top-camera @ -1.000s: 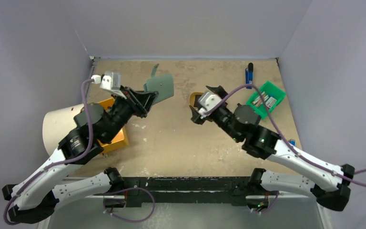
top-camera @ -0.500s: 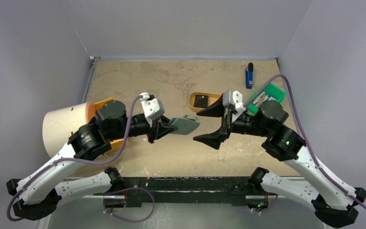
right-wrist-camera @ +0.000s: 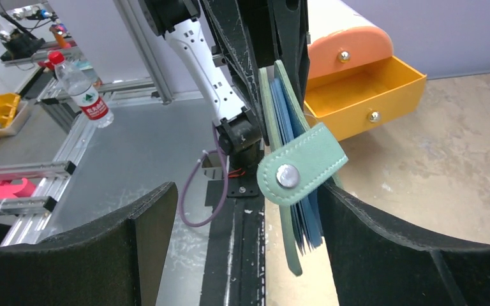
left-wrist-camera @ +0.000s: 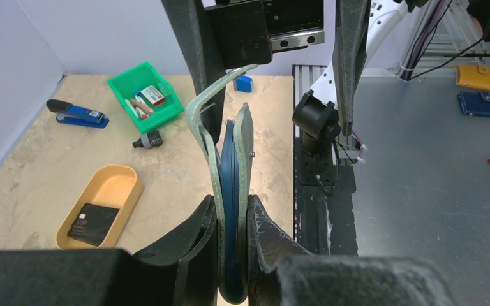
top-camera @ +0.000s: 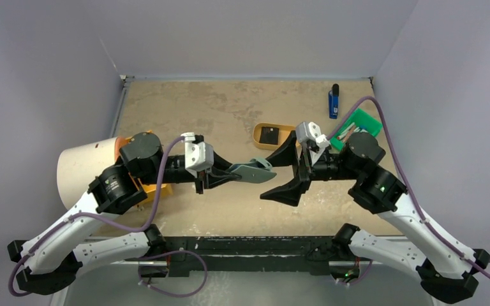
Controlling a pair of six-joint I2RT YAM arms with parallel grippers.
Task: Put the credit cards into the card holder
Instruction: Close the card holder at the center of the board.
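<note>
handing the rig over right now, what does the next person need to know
Left gripper: shut on the card holder, held off the table between the arms.
Right gripper: open wide, its fingers either side of the holder's snap tab end; no contact visible.
Not done yet: the black card still lies in the yellow tray.
Left: the tab is unsnapped and the holder gapes. Probably open it wider and put the card in, then close it.
</note>
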